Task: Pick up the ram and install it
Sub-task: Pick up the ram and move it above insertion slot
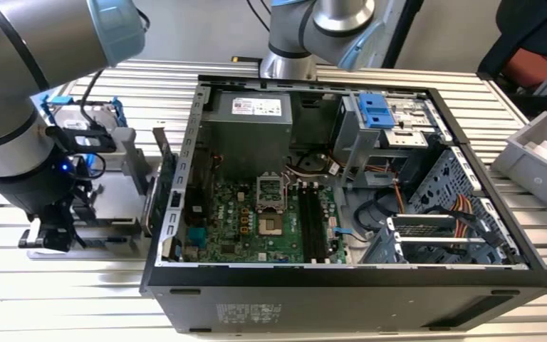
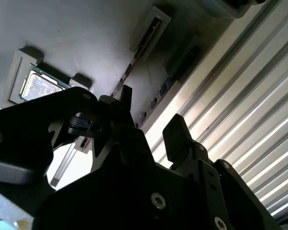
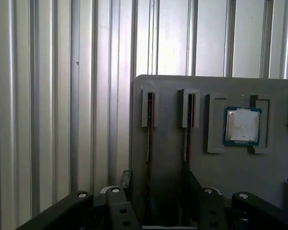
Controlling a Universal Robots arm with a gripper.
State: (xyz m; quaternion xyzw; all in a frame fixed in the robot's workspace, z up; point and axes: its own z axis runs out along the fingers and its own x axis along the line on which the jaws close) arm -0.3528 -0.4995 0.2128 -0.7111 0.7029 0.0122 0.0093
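Ram (image 3: pixel 149 129) — where is it?

— It is a thin dark stick standing on edge in a narrow slot of a gray holder plate (image 3: pixel 168 96). Its slot is the one nearest the plate's edge. In the second wrist view the same stick (image 2: pixel 153 101) shows a row of small chips along its side.

— And the gripper?

— In both wrist views the gripper (image 3: pixel 158 176) (image 2: pixel 150 108) is low over the plate with its two black fingers (image 3: pixel 126 178) spread apart, one on each side of the ram. The jaws are not closed on anything. Whether a finger touches the stick cannot be told.

— What else is on the plate?

— A neighbouring slot (image 3: pixel 187 124) holds another thin dark strip, roughly in line with one finger. Beyond it, a square processor chip (image 3: pixel 241 125) lies flat in its own recess.

— Where does all this sit in the wider scene?

— In the exterior view the gripper (image 1: pixel 55 235) hangs over the holder on a ribbed metal table (image 1: pixel 26 299), at the exterior view's left of an open computer case (image 1: pixel 350 292). Inside the case, long black memory slots (image 1: pixel 313 221) run along the green motherboard (image 1: pixel 245 221), well apart from the ram.
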